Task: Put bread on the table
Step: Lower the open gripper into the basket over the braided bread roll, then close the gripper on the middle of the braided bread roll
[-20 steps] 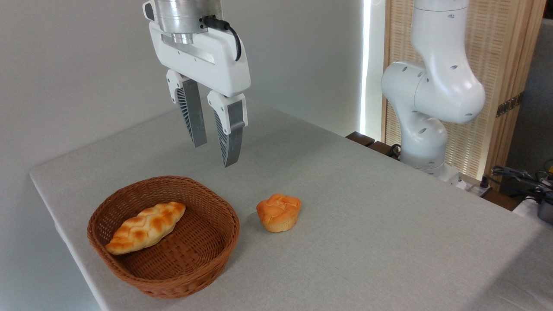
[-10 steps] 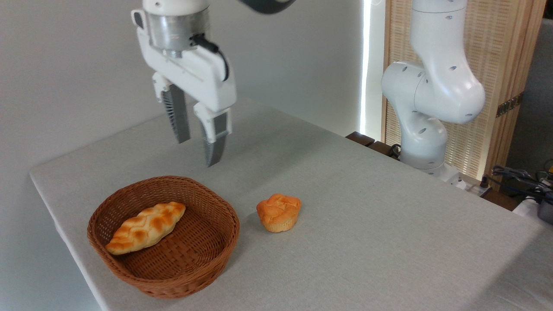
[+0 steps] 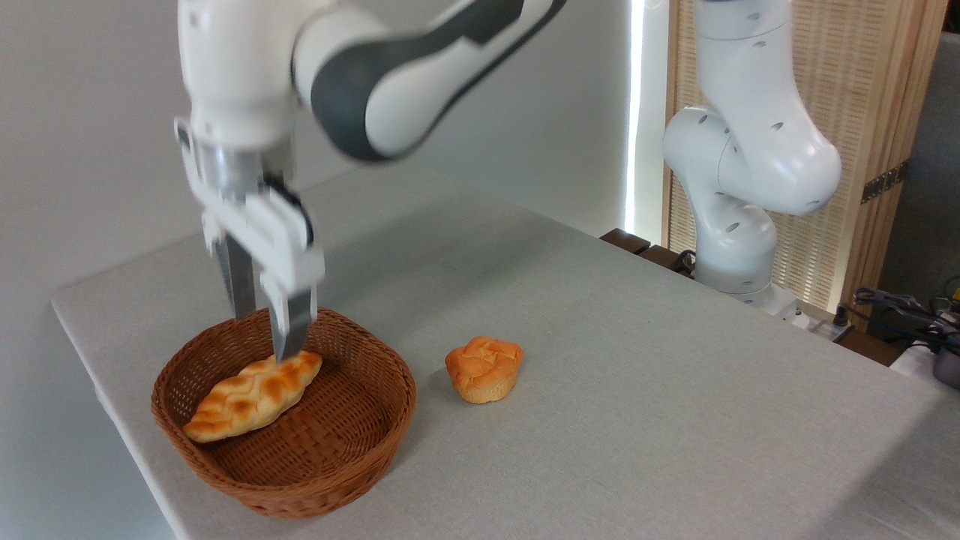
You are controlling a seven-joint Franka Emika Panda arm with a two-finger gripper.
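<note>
Brown wicker is forming the basket (image 3: 300, 457) sitting near the left end of the table (image 3: 637, 390), whose light grey cloth is covering the whole top. The bread (image 3: 251, 395), a golden braided loaf with toasted patches, is lying inside the basket, slanting from lower left to upper right and resting on the woven floor. The gripper (image 3: 266, 337) is pointing straight down over the basket's back rim, blurred by motion, its fingers standing wide apart and holding nothing. The nearer fingertip is sitting right at the loaf's upper right end; whether it is touching the crust is impossible to tell. A round orange bun (image 3: 484, 369) is standing on the cloth just right of the basket, apart from it.
</note>
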